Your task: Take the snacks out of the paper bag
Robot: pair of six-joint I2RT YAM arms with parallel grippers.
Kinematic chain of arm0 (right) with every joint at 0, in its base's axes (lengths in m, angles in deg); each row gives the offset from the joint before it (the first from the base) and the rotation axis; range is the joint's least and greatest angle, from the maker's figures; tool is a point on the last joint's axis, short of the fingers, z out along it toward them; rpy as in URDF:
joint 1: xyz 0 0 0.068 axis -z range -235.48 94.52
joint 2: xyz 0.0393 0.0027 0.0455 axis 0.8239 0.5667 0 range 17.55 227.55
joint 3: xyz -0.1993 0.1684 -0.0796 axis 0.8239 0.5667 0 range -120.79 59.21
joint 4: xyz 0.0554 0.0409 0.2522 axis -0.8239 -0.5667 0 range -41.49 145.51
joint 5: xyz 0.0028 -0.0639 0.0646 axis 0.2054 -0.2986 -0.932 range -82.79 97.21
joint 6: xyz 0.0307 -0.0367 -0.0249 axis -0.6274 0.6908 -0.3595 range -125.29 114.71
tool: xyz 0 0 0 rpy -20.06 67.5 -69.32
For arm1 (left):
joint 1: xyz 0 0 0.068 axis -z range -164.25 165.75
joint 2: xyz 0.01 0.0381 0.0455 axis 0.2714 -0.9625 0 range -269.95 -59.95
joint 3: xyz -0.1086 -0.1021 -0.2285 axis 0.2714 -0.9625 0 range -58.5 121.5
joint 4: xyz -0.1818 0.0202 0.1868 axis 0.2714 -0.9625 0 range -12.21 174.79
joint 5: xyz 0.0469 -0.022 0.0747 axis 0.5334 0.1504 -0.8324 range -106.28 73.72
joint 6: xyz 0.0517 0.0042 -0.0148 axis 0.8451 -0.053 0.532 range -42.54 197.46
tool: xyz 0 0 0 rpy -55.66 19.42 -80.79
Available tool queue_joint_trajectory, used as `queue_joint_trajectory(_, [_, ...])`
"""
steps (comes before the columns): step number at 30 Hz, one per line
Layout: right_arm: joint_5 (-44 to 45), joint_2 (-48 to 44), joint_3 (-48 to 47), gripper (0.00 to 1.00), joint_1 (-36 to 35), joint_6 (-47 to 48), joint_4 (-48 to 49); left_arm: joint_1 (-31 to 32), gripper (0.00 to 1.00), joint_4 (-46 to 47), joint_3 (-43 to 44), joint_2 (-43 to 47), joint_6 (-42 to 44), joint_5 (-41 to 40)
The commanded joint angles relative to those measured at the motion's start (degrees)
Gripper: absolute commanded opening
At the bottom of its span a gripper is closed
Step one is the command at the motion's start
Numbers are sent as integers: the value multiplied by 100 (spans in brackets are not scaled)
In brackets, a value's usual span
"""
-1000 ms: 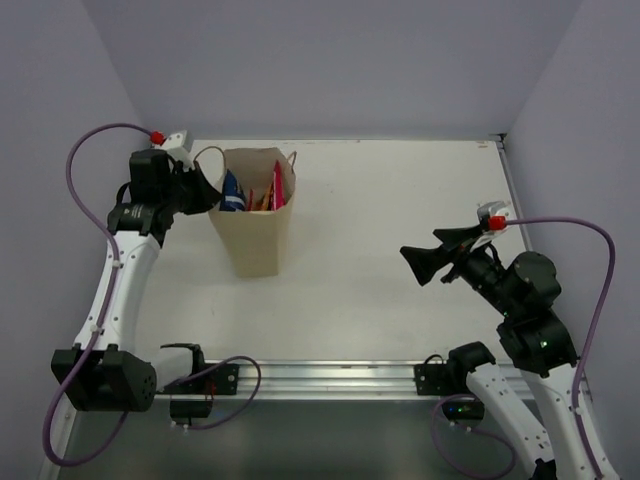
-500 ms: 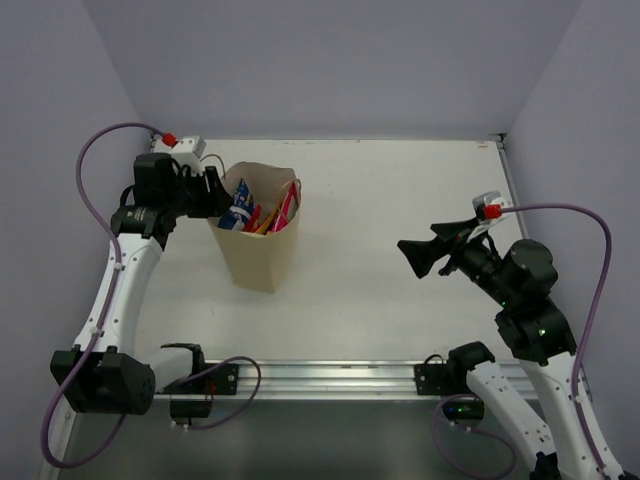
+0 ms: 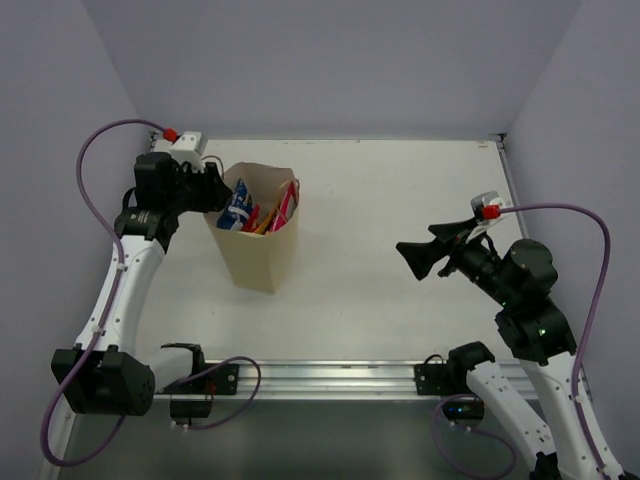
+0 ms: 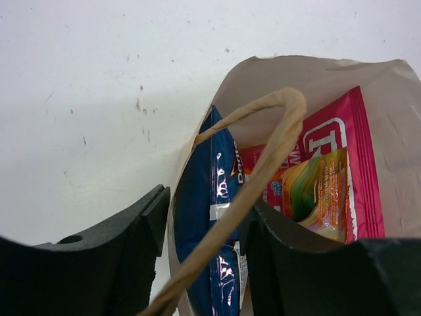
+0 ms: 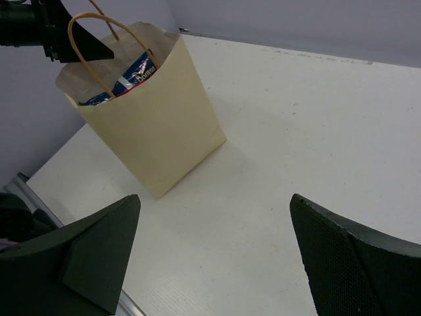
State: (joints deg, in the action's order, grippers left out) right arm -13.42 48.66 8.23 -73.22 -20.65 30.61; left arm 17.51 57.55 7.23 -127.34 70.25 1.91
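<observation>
The paper bag (image 3: 258, 255) stands at the left of the table, tilted a little to the right. It also shows in the right wrist view (image 5: 158, 125). Inside it stand the blue Doritos bag (image 3: 236, 207), the pink bag (image 3: 287, 205) and a red-yellow packet (image 3: 262, 218). My left gripper (image 3: 222, 195) is at the bag's left rim. In the left wrist view the left gripper (image 4: 205, 204) has one finger outside the wall and one inside, closing on the wall with the Doritos bag (image 4: 210, 217) and a string handle (image 4: 263, 164) between them. My right gripper (image 3: 412, 258) is open and empty above the table.
The pink bag (image 4: 329, 141) leans on the bag's right wall. Bare white table (image 5: 296, 131) lies between the bag and my right gripper (image 5: 214, 217). Walls close the table at back and sides, and a metal rail (image 3: 330, 375) runs along the near edge.
The paper bag tipped and shifted to the right as my left gripper moved onto its rim. My right gripper drifted slightly left. Little changed in the last half second.
</observation>
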Motion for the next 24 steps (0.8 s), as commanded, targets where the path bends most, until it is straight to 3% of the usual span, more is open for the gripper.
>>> queue_joint_trajectory(1, [-161, 44, -254, 99, -37, 76, 74, 61, 52, 342, -201, 253, 53, -140])
queue_joint_trajectory(5, [-144, 9, -237, 99, -37, 85, 109, 61, 53, 571, -649, 631, -53, -598])
queue_joint_trajectory(11, [-205, -9, -158, 99, -37, 68, 144, 61, 46, 834, -957, 877, -194, -773])
queue_joint_trajectory(21, [-223, -62, -166, 99, -37, 129, 161, 61, 7, 949, -808, 693, -229, -519])
queue_joint_trajectory(24, [-302, 79, -315, 99, -37, 138, 170, 61, 0, 949, -476, 597, -89, -475])
